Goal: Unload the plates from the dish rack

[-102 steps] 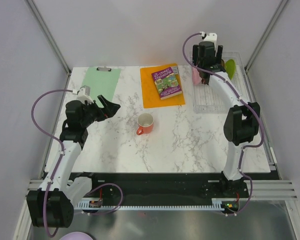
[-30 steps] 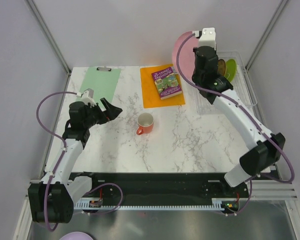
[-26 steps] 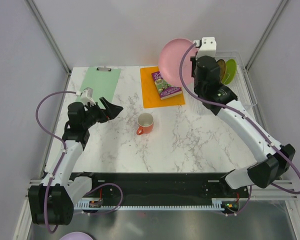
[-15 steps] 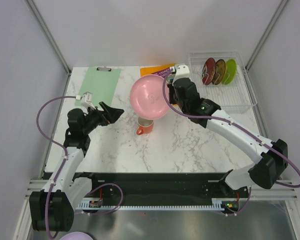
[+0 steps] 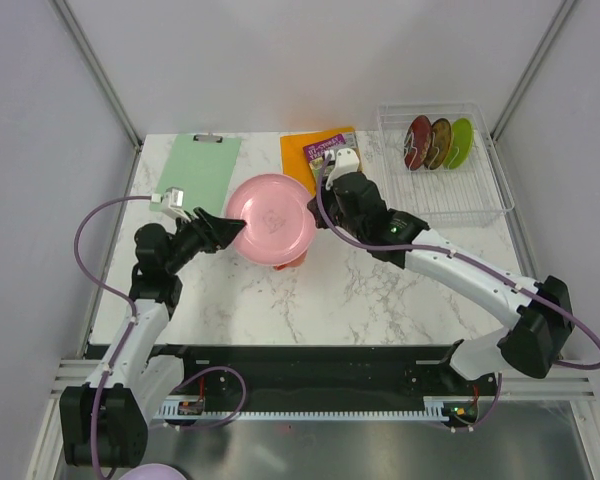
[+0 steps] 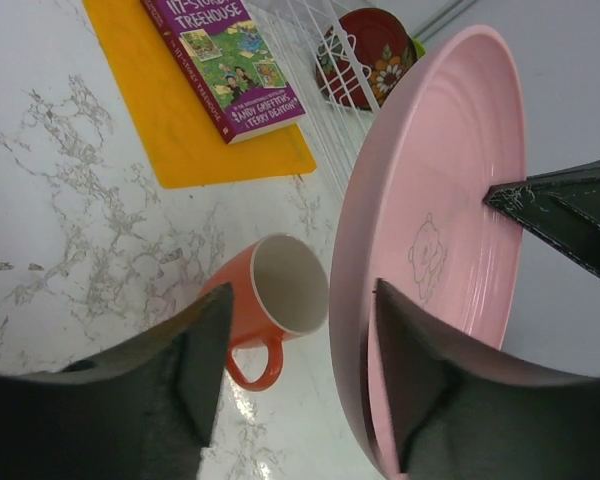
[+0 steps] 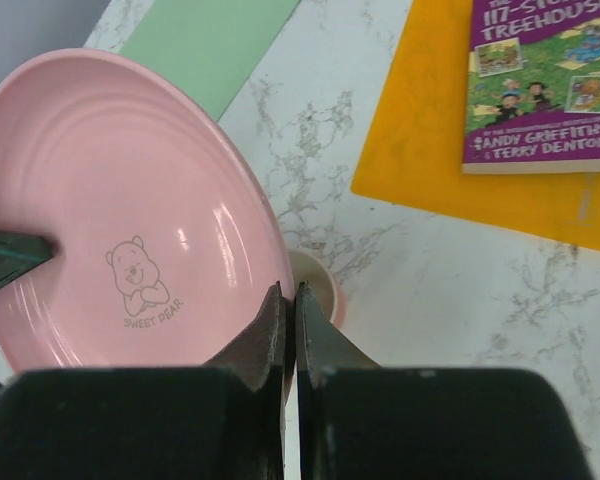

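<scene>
The large pink plate (image 5: 270, 215) hangs tilted above the table's middle. My right gripper (image 5: 318, 205) is shut on its right rim, which is pinched between the fingers in the right wrist view (image 7: 288, 290). My left gripper (image 5: 235, 230) is open and straddles the plate's left rim (image 6: 302, 290). One finger (image 6: 405, 370) lies against the plate's inner face (image 6: 450, 200); the other stands clear of it. The dish rack (image 5: 450, 195) at the back right holds a dark red plate (image 5: 417, 140), a brown-and-yellow plate (image 5: 440, 142) and a lime green plate (image 5: 462, 142), all upright.
An orange-and-white mug (image 6: 270, 300) stands right under the pink plate, mostly hidden in the top view. A purple book (image 5: 330, 152) lies on an orange mat (image 5: 298, 150) behind it. A green clipboard (image 5: 200, 170) lies at the back left.
My right arm lifted the pink plate out of the rack and carried it left and down over the mug. My left gripper reached its left rim and its jaws narrowed.
</scene>
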